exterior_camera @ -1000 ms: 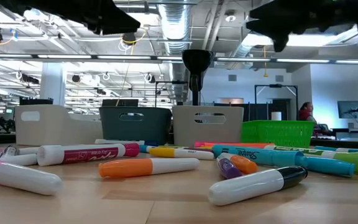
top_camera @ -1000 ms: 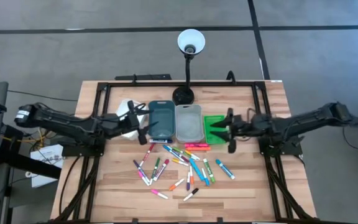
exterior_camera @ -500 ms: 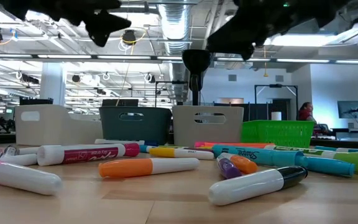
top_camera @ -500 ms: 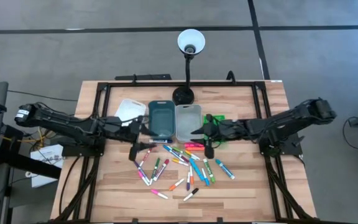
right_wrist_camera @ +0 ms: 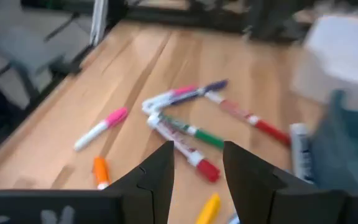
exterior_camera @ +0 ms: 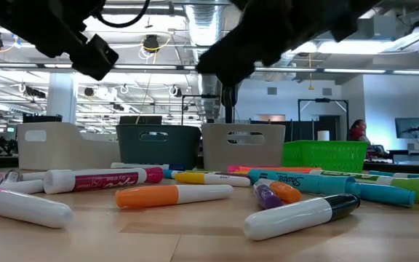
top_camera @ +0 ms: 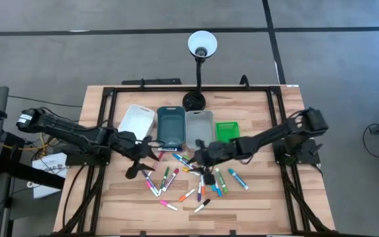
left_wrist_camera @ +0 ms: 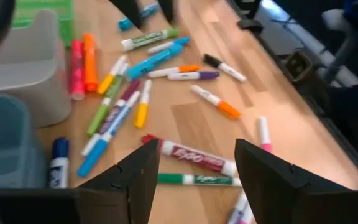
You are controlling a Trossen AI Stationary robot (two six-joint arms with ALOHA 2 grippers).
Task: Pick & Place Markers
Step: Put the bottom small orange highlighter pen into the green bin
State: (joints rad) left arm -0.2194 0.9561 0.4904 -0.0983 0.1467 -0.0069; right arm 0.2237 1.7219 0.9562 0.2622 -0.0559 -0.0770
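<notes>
Left end effector, jaws wide and empty, has swung from the bins to the markers at desk centre; right end effector, half-open, empty, arrives at their twelve o'clock. Picking appears imminent.

From my station the table looks evenly lit from above with soft shadows, ceiling lights glare in the low view, and the right wrist view smears with motion blur.
</notes>
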